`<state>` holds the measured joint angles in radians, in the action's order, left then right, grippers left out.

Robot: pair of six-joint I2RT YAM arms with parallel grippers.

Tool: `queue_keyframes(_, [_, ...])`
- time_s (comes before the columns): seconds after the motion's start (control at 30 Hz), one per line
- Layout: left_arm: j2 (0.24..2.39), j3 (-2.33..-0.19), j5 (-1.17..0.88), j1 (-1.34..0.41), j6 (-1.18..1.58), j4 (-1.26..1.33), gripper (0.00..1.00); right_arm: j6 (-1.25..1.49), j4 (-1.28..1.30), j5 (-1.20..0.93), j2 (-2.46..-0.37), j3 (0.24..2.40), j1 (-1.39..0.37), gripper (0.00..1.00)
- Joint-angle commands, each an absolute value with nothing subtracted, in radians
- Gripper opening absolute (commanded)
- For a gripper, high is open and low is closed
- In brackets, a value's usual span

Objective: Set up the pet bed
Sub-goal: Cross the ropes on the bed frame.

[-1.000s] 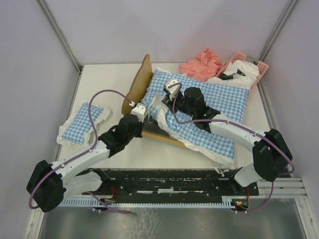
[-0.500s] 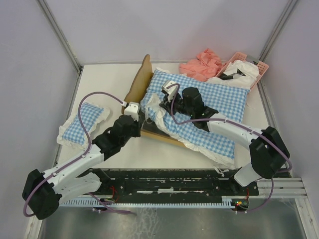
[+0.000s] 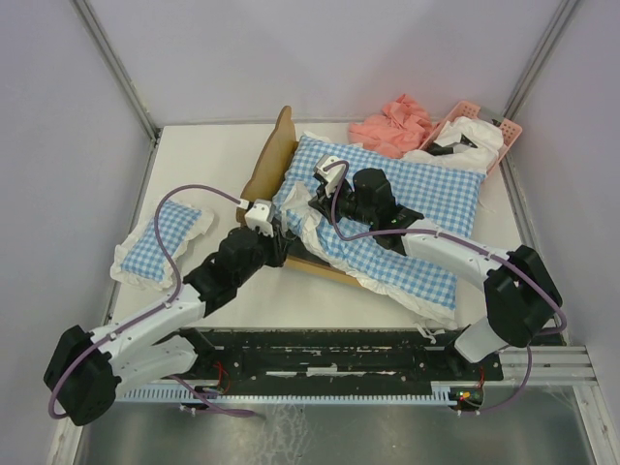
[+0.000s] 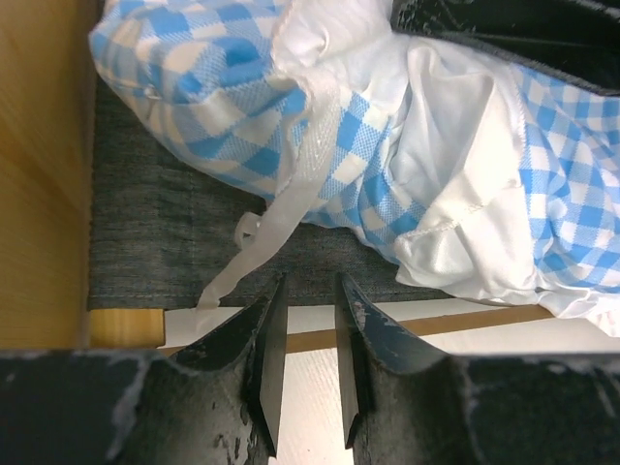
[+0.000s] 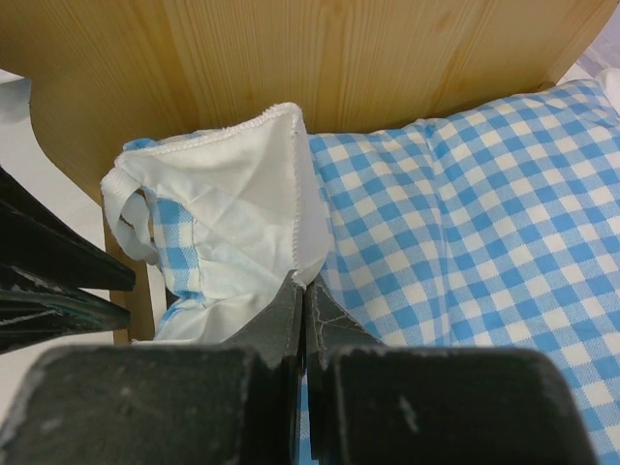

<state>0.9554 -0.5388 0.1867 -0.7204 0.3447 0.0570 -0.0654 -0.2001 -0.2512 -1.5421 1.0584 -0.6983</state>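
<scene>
Pale lilac walls close in a white table, with the arm bases along its near edge.

The left gripper stands with its jaws slightly apart and nothing between them. It is poised over the near wooden rail of the pet bed, just short of the grey fabric base. A white strap trails from the checked cushion across that base toward the fingertips. The view from above also shows part of the base, since the cushion does not cover all of it.

The right gripper has its fingers pressed together at the lower corner of the cushion's white frill, close to the headboard. Whether fabric is pinched between them cannot be told.

From above, the bed sits mid-table with its headboard turned toward the back left, and both grippers meet at that end. The bed's right side and far rail are buried under the cushion.

A small checked pillow lies at the table's left edge. A pink cloth and a pink basket fill the back right corner. Bare table shows at the back left and along the near edge.
</scene>
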Motion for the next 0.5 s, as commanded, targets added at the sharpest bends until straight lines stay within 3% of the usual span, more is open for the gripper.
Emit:
queue_keyframes(0.0, [1.002,-0.524,0.177,-0.731,0.399,0.217,0.35,-0.057,-0.226,-0.253,-1.546,1.103,-0.691,0.02])
queue_keyframes(0.47, [1.091,-0.462,0.398,-0.732,0.362,0.333,0.43,-0.054,-0.227,-0.256,-1.544,1.108,-0.691,0.02])
